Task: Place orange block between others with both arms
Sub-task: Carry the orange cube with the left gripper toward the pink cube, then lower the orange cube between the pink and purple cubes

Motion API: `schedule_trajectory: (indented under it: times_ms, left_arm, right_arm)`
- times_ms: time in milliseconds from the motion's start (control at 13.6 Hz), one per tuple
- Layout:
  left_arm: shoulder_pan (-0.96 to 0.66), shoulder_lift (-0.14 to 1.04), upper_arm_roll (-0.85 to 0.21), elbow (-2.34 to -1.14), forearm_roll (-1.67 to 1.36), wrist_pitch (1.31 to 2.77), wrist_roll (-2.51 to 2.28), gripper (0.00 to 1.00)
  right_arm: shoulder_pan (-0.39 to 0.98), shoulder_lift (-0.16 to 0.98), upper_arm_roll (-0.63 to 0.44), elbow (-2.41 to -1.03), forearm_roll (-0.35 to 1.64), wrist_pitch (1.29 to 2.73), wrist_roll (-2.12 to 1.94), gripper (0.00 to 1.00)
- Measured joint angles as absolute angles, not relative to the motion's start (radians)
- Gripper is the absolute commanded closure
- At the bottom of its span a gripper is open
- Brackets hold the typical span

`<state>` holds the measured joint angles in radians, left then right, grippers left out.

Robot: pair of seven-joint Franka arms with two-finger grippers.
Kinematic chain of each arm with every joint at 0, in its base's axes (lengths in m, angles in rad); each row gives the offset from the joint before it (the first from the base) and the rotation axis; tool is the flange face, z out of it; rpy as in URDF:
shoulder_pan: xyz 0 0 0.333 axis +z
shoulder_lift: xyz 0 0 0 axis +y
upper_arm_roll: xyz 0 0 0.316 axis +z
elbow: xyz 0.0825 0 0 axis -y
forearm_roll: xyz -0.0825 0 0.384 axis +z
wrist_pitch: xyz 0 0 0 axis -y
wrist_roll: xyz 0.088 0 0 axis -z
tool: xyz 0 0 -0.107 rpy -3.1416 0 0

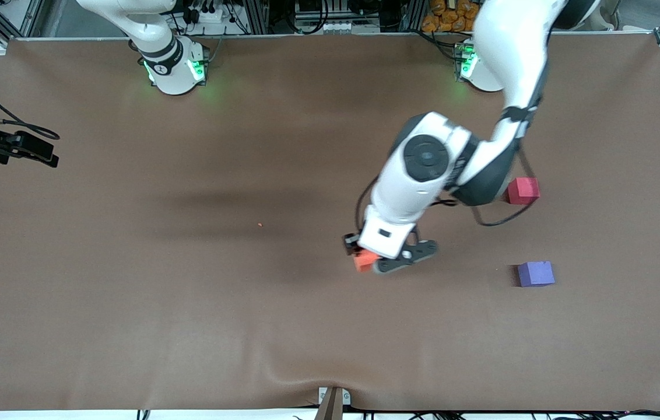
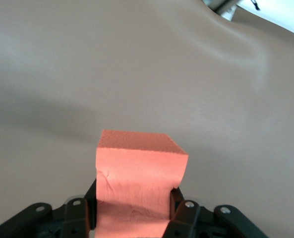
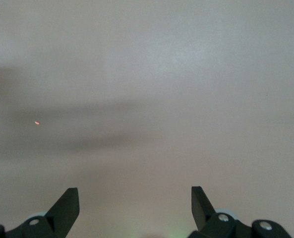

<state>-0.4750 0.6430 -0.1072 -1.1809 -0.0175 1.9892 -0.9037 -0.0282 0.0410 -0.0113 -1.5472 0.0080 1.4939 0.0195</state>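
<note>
- Purple-blue cube [image 1: 536,273] is sitting nearest the camera, toward the left arm's end of the brown surface [image 1: 132,303].
- Right claw [image 3: 135,204] is waiting, fingers spread wide, over bare surface.
- Left claw [image 1: 372,259] is pinching the orange block [image 1: 365,261], over mid-surface.
- Red-pink cube [image 1: 523,190] is sitting farther from the camera than the purple-blue cube, well apart.

Orange block [image 2: 137,183] pinched between the black fingers [image 2: 180,210] of the left gripper [image 2: 133,213], sides dented under the squeeze, brown table cover [image 2: 137,64] spread beneath, wrinkle in the cloth at two o'clock, pale edge past it
</note>
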Motion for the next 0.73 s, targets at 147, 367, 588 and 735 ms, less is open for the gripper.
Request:
schedule_trajectory:
  times_ms: [147, 367, 588, 735]
  left_arm:
    - [-0.418, 0.600, -0.107, -1.182, -0.017, 1.901, -0.817, 1.00]
    - [-0.334, 0.553, -0.107, -1.183, -0.019, 1.794, -0.693, 1.00]
    - [-0.259, 0.530, -0.107, -1.186, -0.020, 1.723, -0.593, 1.00]
    - [-0.205, 0.521, -0.107, -1.189, -0.021, 1.680, -0.516, 1.00]
  right_arm:
    - [-0.046, 0.041, -0.012, -1.545, 0.036, 1.492, -0.011, 0.00]
    - [-0.068, 0.041, -0.012, -1.539, 0.075, 1.489, -0.031, 0.00]
    - [-0.068, 0.041, -0.012, -1.538, 0.079, 1.489, -0.033, 0.00]
    - [-0.068, 0.041, -0.011, -1.538, 0.079, 1.489, -0.035, 0.00]
